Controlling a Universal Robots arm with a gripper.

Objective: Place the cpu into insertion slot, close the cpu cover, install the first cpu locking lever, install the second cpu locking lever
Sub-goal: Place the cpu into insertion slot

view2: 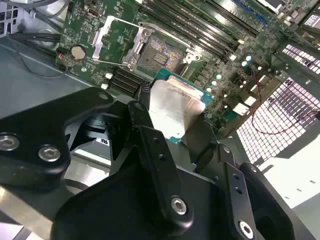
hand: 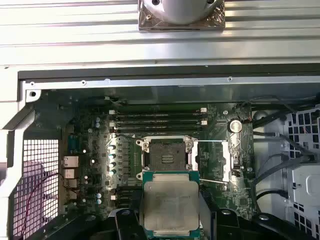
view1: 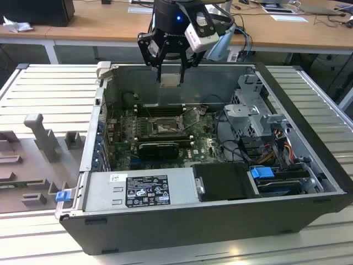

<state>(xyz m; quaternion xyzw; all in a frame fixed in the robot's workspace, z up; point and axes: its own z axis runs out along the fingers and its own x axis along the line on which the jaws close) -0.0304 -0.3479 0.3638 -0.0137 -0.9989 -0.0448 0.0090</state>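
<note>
Gripper (view1: 171,70): black fingers (view2: 150,145) clamped on two opposite edges of the cpu (view1: 171,79), held flat with its pale metal face turned up toward the wrist. In the exterior view the cpu hangs high over the far wall of the open computer case (view1: 220,221), well apart from the motherboard (view1: 126,131) below. Both wrist views show the green rim around the metal face; in the first wrist view the cpu's (hand: 170,205) edges run square to those of the insertion slot (hand: 167,155), its slightly longer side pointing toward the slot. Insertion slot: empty, dark pin field exposed. Cpu cover (hand: 226,162): swung open, lying beside the slot, board visible through its window. Case contents: motherboard, power supply (view1: 138,190) along the near side, memory slots (hand: 157,120) beyond the insertion slot, coin cell (hand: 235,126).
</note>
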